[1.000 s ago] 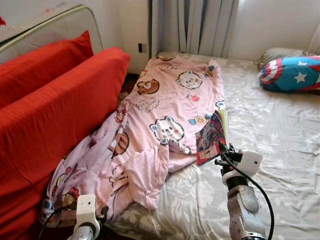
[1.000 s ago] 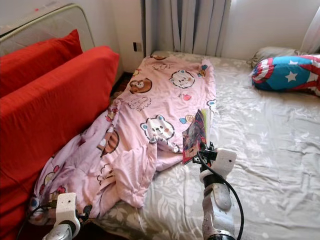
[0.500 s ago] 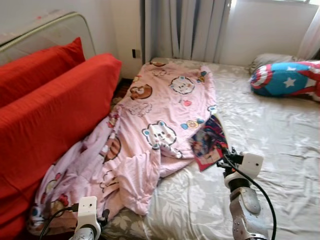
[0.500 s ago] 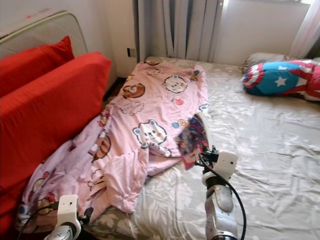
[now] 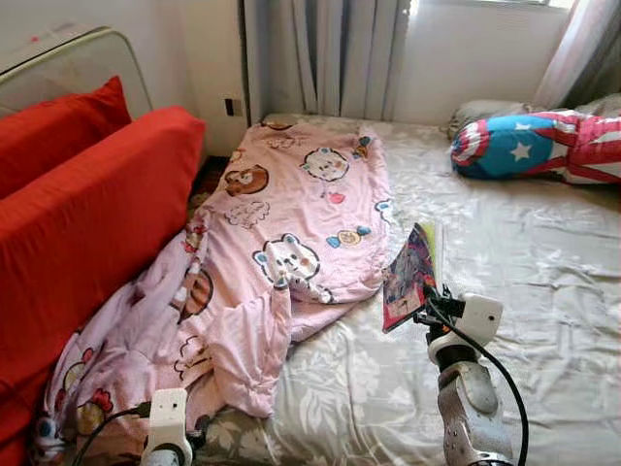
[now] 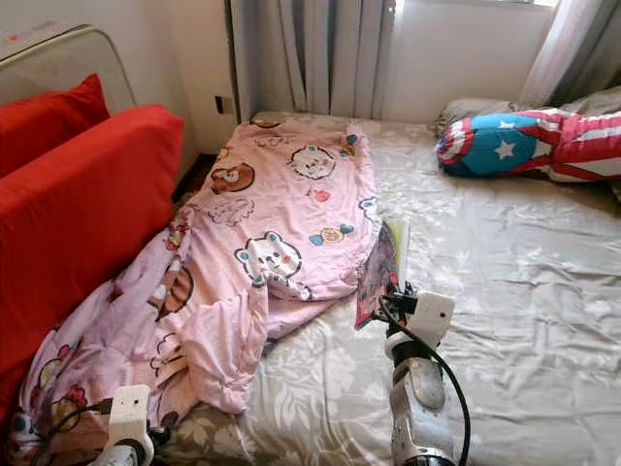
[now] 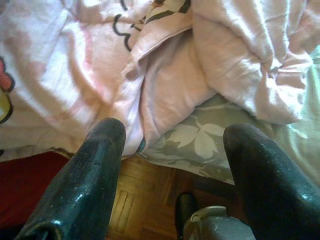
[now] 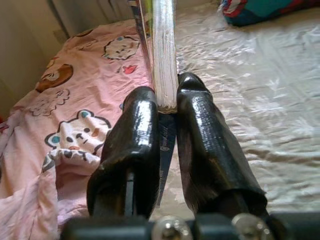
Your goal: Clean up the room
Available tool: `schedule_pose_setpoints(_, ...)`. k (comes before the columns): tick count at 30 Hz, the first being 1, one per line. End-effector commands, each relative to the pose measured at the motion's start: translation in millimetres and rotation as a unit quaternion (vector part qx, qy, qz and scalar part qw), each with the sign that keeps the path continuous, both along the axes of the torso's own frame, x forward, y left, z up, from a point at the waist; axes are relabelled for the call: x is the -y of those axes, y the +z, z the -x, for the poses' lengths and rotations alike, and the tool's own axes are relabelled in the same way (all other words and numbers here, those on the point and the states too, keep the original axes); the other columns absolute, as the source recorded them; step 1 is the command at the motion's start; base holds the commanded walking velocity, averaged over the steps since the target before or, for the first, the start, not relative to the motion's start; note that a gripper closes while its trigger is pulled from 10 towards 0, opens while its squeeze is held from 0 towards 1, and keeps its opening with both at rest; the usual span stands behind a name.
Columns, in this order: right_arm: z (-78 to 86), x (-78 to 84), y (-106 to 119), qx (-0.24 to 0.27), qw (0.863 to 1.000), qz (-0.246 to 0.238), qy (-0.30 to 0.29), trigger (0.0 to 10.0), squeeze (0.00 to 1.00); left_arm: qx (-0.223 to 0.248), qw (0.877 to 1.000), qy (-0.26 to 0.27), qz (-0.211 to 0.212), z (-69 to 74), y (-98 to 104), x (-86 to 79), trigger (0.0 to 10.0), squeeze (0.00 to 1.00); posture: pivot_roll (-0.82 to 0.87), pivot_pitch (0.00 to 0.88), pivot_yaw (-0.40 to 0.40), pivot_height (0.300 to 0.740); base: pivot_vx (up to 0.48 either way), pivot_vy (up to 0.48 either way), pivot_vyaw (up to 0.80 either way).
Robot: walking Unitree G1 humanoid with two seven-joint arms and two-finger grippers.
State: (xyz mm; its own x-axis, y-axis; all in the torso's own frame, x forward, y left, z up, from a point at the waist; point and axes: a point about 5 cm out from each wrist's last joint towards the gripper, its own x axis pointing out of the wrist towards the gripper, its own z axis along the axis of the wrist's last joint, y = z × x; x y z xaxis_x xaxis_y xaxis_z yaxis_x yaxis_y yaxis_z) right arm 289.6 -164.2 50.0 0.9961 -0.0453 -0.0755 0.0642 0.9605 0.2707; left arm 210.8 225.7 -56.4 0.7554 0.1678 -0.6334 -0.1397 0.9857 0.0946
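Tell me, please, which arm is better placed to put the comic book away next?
The right. Its end effector is shut on the comic book, held upright above the bed sheet. The left end effector is open, low at the bed's edge by the pink blanket.

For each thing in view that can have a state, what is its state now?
book: lifted off the bed, pinched on its edge by the right gripper
left gripper: open, holding nothing
pink blanket: crumpled, hanging over the bed edge
bedsheet: wrinkled
curtains: open
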Motion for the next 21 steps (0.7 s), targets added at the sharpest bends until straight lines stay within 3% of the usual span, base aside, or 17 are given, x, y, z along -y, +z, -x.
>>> schedule_pose_setpoints(1,-6.5,-1.7,9.9,0.024,1.000,-0.002,0.003,10.0,0.00,-0.016,1.000,-0.009,0.000,2.5,-3.2,3.2,10.0,0.00,0.03,0.000,-0.040,0.729,0.000,0.000,-0.66)
schedule_pose_setpoints(5,-7.5,-2.0,10.1,0.024,1.000,-0.001,0.002,10.0,0.00,-0.016,1.000,-0.008,0.001,2.5,-3.4,4.0,10.0,0.00,0.04,0.000,-0.041,0.729,0.000,0.000,-0.66)
schedule_pose_setpoints(19,-10.1,-3.0,11.0,0.028,1.000,0.000,0.002,10.0,0.00,-0.025,1.000,-0.007,-0.005,9.2,-6.7,1.7,10.0,0.00,0.04,0.000,-0.043,0.729,0.000,0.000,0.00)
schedule_pose_setpoints(21,-10.6,-3.0,9.6,0.022,1.000,0.002,0.003,10.0,0.00,-0.026,1.000,-0.007,-0.006,9.2,-6.8,2.0,10.0,0.00,0.04,0.000,-0.044,0.729,0.000,0.000,-0.64)
